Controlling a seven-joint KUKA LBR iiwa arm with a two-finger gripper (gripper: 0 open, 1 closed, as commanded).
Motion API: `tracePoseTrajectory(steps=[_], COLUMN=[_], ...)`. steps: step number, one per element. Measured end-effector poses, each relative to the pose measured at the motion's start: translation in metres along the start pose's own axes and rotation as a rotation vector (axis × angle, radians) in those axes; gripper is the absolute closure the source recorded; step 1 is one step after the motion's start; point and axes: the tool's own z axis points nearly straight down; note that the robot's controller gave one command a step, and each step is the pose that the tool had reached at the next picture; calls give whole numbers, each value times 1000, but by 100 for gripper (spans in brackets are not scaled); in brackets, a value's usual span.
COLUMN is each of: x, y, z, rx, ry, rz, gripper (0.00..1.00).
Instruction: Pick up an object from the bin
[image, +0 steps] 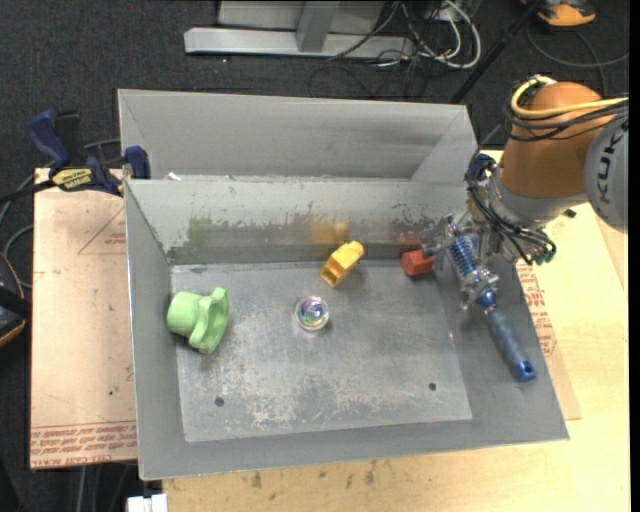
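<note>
My gripper (463, 257) hangs low at the bin's right side, near the back wall. A small red block (416, 263) lies just to its left, close to it or touching it; I cannot tell which. A blue-handled tool (508, 342) lies on the bin's sloping right wall, its upper end right under the gripper. Whether the gripper holds anything is hidden. A yellow plastic piece (342, 263) rests against the back wall, further left.
A small clear, shiny ball (312, 314) sits mid-floor. A light green plastic piece (199, 317) lies at the left. The arm's orange cover and cables hang above the gripper at the right rim.
</note>
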Motion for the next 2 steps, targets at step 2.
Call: tracePoseTrajectory(steps=[2], x=[-6], y=[-1], z=[2], rx=[4], ry=[3], rz=[-332], gripper=[0])
